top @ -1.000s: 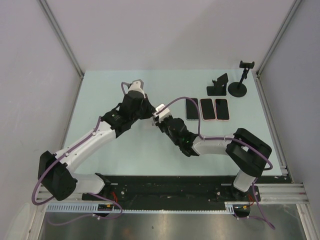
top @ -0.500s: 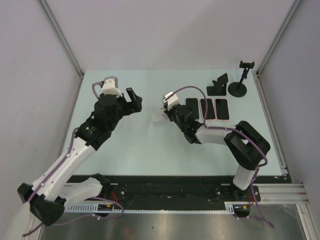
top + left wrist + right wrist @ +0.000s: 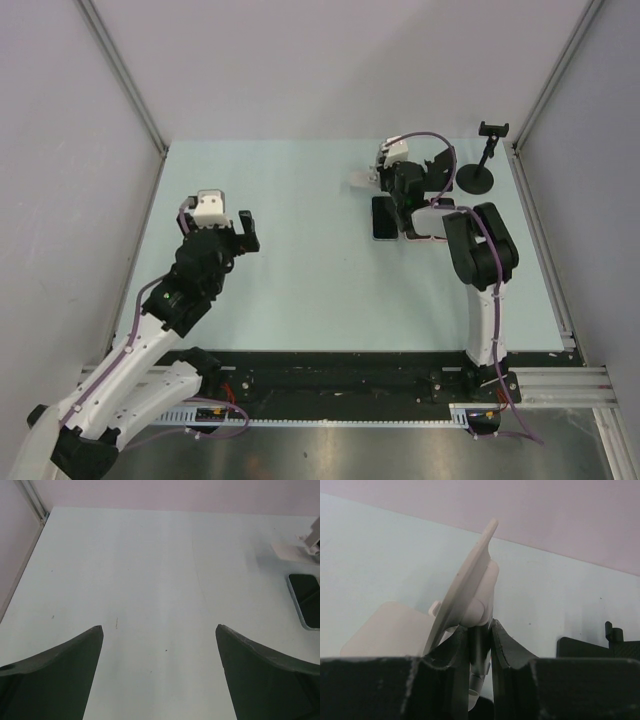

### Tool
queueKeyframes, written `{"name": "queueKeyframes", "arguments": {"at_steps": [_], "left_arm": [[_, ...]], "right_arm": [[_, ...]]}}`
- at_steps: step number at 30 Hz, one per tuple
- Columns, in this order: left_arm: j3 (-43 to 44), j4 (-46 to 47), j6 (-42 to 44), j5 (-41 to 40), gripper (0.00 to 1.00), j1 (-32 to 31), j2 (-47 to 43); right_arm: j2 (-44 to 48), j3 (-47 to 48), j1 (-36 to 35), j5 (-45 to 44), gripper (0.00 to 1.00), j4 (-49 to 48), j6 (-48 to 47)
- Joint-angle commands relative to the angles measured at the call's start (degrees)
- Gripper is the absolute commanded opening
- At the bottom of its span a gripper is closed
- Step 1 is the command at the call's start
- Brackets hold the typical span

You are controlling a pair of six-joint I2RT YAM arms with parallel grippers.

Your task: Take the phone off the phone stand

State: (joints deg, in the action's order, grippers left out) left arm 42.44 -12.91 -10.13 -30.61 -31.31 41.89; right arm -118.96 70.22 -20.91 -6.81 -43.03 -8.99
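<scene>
My right gripper is shut on the post of a white phone stand; its tilted plate carries no phone. From above, that gripper holds the stand at the far right of the table, just beyond a row of dark phones. The leftmost phone lies flat and shows in full, and my right arm partly covers the others. The left wrist view shows this phone at its right edge. My left gripper hangs open over bare table at the left, with nothing between its fingers.
A black angled stand and a black round-based stand with a clamp sit at the far right corner. The angled black stand is just right of my right gripper. Walls and rails bound the table.
My left gripper opened and drew back to the left, away from the white stand. My right arm carried the stand from the table's middle to the far right, beside the phones.
</scene>
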Motion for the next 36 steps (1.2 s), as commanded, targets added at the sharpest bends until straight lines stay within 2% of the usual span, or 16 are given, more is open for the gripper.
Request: {"name": "queueKeyframes", "arguments": {"at_steps": [1, 9, 15, 24, 36], "left_arm": [[-0.07, 5.17, 3.45, -0.33, 0.99, 0.37, 0.38], [-0.69, 5.88, 4.42, -0.24, 0.99, 0.28, -0.23], [-0.86, 6.14, 4.42, -0.06, 0.99, 0.28, -0.4], [-1.13, 6.4, 4.59, -0.15, 0.99, 0.28, -1.19], [-1.65, 6.58, 4.59, 0.11, 0.99, 0.37, -3.22]], "right_arm": [[-5.13, 9.05, 2.7, 1.89, 0.0, -1.19, 1.0], [-12.26, 19.34, 4.21, 1.71, 0.0, 12.77, -2.69], [-13.93, 21.01, 4.03, -0.66, 0.01, 14.11, -5.77], [-13.32, 21.19, 4.29, -1.19, 0.21, 18.94, -7.88], [-9.81, 17.76, 6.84, 3.55, 0.44, 23.78, -6.39]]}}
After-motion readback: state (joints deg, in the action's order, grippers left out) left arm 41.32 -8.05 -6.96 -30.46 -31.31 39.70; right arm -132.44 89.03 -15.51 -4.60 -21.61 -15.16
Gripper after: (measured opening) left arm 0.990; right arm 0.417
